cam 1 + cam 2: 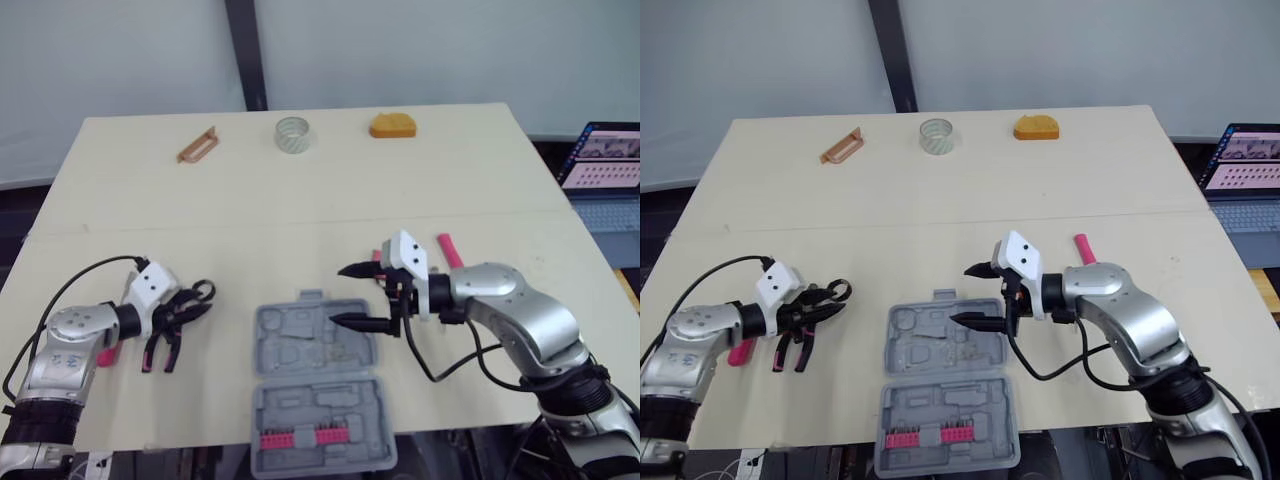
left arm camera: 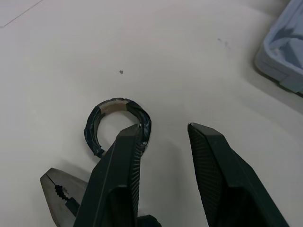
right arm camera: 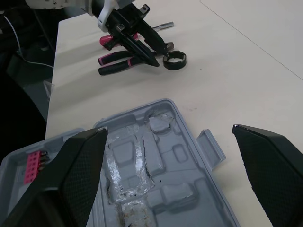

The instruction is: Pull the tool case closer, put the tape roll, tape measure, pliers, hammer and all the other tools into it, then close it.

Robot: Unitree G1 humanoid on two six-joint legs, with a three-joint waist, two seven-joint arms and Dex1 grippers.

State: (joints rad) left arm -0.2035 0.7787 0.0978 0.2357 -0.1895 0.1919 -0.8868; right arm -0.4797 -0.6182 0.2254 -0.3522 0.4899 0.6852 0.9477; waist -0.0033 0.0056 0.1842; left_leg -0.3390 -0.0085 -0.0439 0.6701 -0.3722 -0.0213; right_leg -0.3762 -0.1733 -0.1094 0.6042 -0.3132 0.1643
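The grey tool case (image 1: 300, 345) lies open at the table's front centre, with a strip of pink bits (image 1: 300, 437) in its near half. My right gripper (image 1: 340, 295) hovers open over the case's far right corner. A pink-handled tool (image 1: 449, 250) lies behind that arm. To the left, my left gripper (image 1: 190, 315) is open beside a small black tape ring (image 2: 113, 105), one finger (image 2: 123, 161) overlapping the ring. Pink-and-black pliers (image 1: 160, 352) lie under that gripper. At the far edge sit a clear tape roll (image 1: 293, 134), an orange tape measure (image 1: 392, 125) and a brown tool (image 1: 197, 144).
A laptop (image 1: 605, 160) stands off the table's right side. A black cable (image 1: 70, 285) loops over the table by my left arm. A seam (image 1: 300, 225) crosses the table's middle. A pink-handled tool with a metal shaft (image 3: 163, 24) lies beside the pliers.
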